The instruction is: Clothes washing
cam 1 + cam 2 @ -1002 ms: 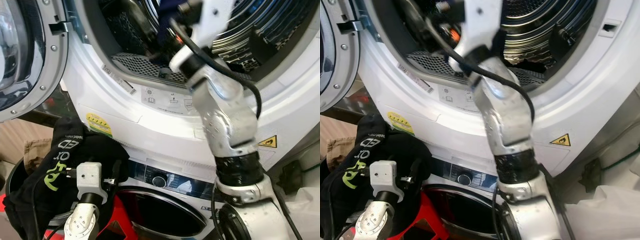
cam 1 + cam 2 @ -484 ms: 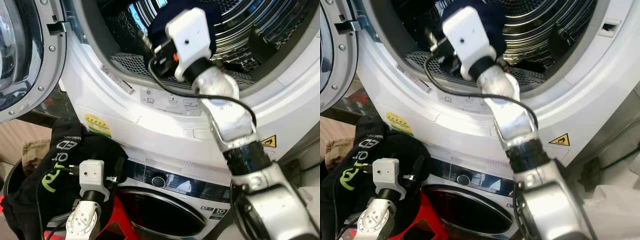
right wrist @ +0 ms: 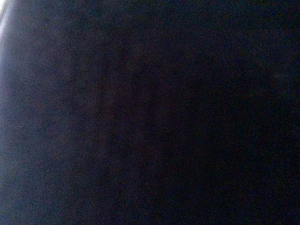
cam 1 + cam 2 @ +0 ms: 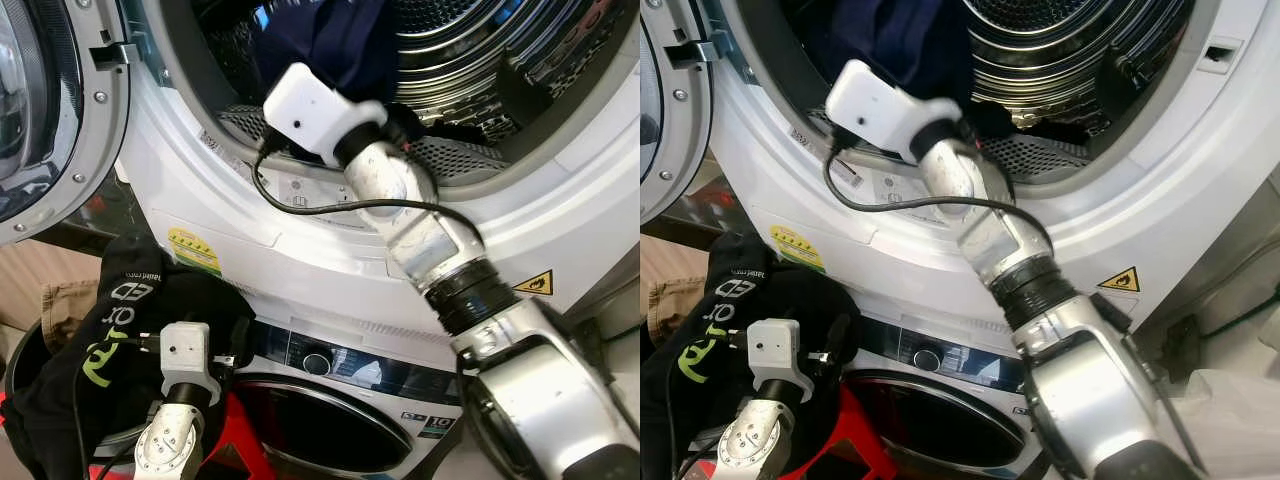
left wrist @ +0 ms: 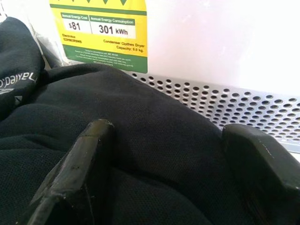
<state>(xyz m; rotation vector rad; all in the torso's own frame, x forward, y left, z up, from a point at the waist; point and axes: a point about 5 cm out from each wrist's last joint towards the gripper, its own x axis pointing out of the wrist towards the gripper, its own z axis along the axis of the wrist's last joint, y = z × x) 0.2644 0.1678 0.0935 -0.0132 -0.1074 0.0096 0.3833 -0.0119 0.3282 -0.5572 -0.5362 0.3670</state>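
Open door [image 4: 40,110]: swung wide at far left, glass and grey rim in sight.
Black garment [image 4: 130,330]: bunched low at left over a dark basket rim, green and white lettering on it; not yet loaded.
Left gripper [image 5: 164,187]: down at lower left, fingers [image 5: 79,173] spread apart, pressed into the black cloth with fabric between them; not clenched, so no firm grasp yet.
Energy label [image 5: 98,30]: yellow and green, just above the cloth on the white machine front.
Lower machine [image 4: 330,400]: below centre, round dark door and control strip, shut.
Upper drum [image 4: 480,50]: open mouth at top centre, ribbed metal inside.
Dark blue garment [image 4: 330,40]: hanging in the drum mouth, above the right wrist; seemingly going in.
Right gripper: reaching up into the drum, fingers hidden by blue cloth, wrist view dark; cannot tell whether released or clenched.
Progress: judged midway; one piece at the drum, black piece left to lift, door left to close.
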